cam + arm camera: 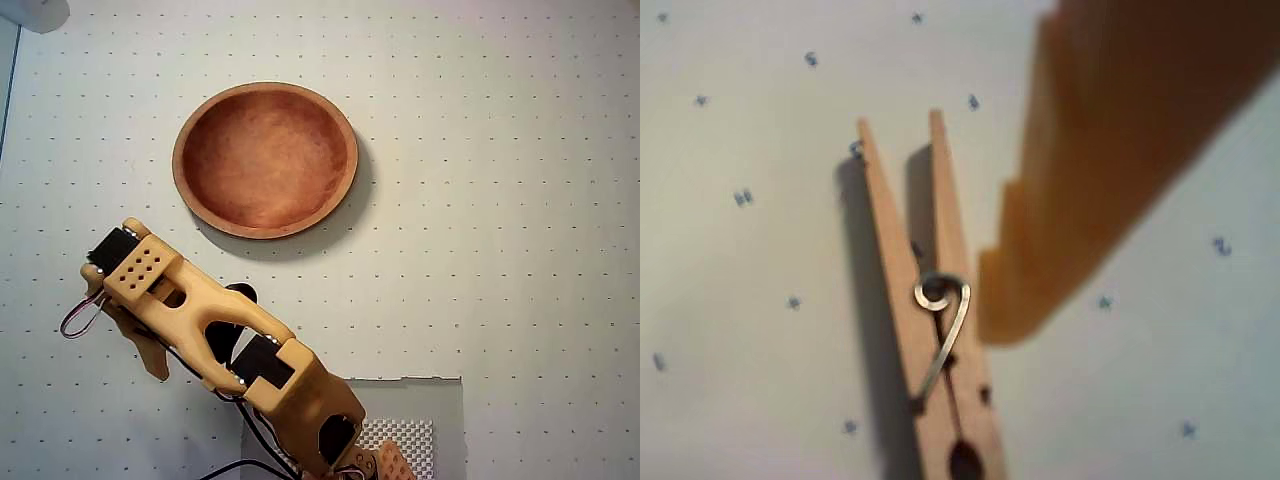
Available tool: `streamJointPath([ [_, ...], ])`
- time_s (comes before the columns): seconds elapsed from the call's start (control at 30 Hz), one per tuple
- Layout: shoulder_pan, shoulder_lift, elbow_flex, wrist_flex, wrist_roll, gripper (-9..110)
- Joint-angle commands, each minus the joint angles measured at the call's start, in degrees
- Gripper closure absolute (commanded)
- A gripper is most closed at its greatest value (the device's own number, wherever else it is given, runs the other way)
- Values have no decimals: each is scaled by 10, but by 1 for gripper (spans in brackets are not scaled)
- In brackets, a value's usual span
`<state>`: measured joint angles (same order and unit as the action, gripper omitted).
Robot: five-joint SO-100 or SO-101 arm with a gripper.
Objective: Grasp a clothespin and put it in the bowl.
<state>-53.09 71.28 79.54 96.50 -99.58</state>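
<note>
The clothespin (930,310) is pale wood with a metal spring. It lies flat on the dotted white table, close up in the wrist view. One orange finger (1090,180) stands just to its right, its tip beside the spring. No second finger shows there, and nothing is between the jaws. In the overhead view my gripper (143,345) is low over the table at the lower left and covers the clothespin. The reddish-brown bowl (200,190) sits empty, up and to the right of the gripper.
The orange arm (240,350) runs from the bottom middle up to the left. A grey mesh pad (420,420) lies at the arm's base. Red and black wires (75,318) loop out beside the gripper.
</note>
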Motion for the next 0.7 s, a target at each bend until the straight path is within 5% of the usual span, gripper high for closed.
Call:
streamJointPath([
  [0.0, 15, 15, -15, -1, -5, 74],
  [0.67, 70, -15, -47, -1, -40, 74],
])
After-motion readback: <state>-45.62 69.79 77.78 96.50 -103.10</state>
